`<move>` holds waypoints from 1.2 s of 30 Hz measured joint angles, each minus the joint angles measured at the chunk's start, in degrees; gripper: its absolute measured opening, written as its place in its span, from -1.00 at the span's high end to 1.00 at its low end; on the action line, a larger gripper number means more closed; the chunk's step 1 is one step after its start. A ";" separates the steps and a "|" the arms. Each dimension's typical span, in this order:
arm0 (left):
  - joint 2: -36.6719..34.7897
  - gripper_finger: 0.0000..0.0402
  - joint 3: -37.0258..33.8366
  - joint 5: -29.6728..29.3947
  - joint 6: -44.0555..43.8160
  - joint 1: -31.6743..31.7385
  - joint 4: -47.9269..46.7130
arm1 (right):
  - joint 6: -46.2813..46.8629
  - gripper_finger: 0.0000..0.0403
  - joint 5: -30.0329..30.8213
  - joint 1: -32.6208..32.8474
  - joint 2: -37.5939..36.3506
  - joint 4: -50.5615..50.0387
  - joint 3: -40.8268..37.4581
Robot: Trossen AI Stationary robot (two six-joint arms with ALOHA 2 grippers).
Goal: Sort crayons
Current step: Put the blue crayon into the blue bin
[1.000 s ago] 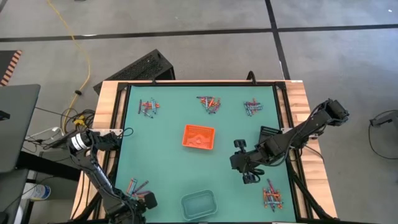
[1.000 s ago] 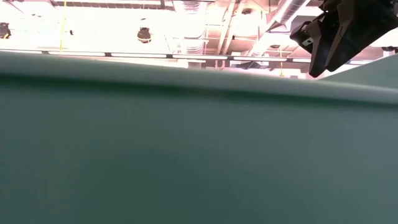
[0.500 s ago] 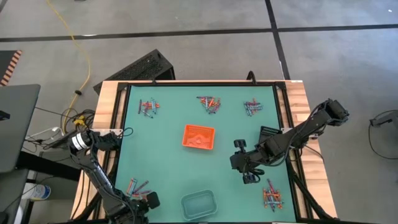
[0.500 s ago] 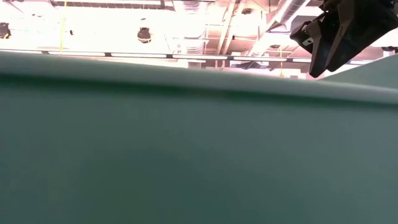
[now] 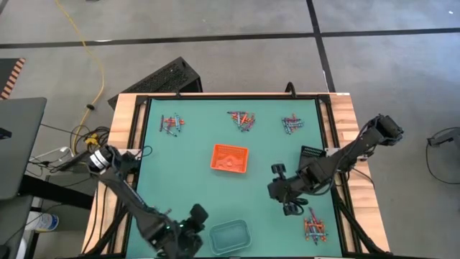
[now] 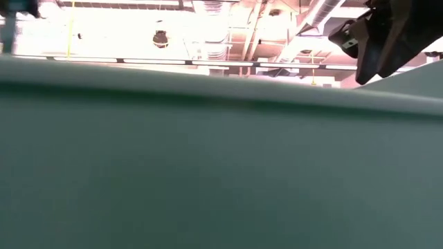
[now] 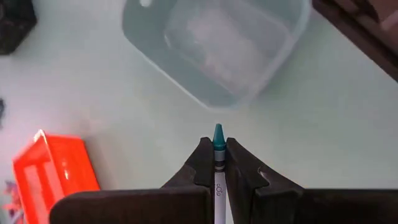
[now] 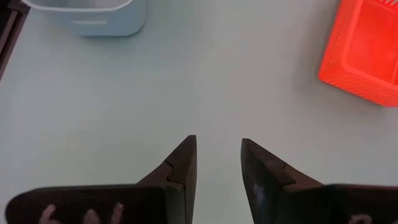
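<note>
Overhead and wrist views, read from left to right. At the near left of the table (image 5: 154, 155), you see the left pincer (image 7: 217, 163) clamped tight on a single blue-grey crayon (image 7: 217, 146), whose teal tip stands out just past the fingertips (image 7: 202, 163). In the high view this left pincer (image 5: 195, 216) sits close beside the clear tray (image 5: 230, 236) at the near edge; in the left wrist view the same clear tray (image 7: 217, 46) lies just ahead of the crayon's tip, and the crayon is not yet over it.

Loose crayons lie in small heaps on the green mat: one heap at the far left (image 5: 171, 124), one at the far middle (image 5: 243, 119), one at the far right (image 5: 292, 124), and one at the near right (image 5: 315, 227). You can tell orange-red, blue-grey and purple sticks in them, but not count them.

At the centre stands the orange tray (image 5: 230, 159); you also see its corner in the left wrist view (image 7: 46, 171) and in the right wrist view (image 8: 367, 53).

To the right of centre, the right pincer (image 5: 289, 207) hangs over bare mat between the orange tray and the near-right heap. Its fingers (image 8: 183, 168) stand moderately apart with a plain gap between them, and they hold and touch nothing. The right wrist view shows the clear tray (image 8: 93, 15) farther off. A small black tray (image 5: 312, 153) lies by the table's right edge, partly under the right arm.

In the low view you see the dark gripper of one arm (image 6: 387, 38) at the upper right, above the mat, and part of the other gripper, blurred, with a teal thing below it, at the upper left edge.
</note>
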 joint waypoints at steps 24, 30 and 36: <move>-0.65 1.00 -0.04 19.00 -12.13 15.21 28.37 | 22.35 0.41 7.80 19.17 0.02 -12.59 0.00; -0.21 1.00 -0.04 26.78 -19.87 15.20 32.93 | 25.07 0.41 10.48 22.00 0.02 -13.57 0.00; 2.50 1.00 -0.33 28.73 -23.73 15.21 31.46 | 25.57 0.41 10.56 22.32 0.04 -13.60 0.00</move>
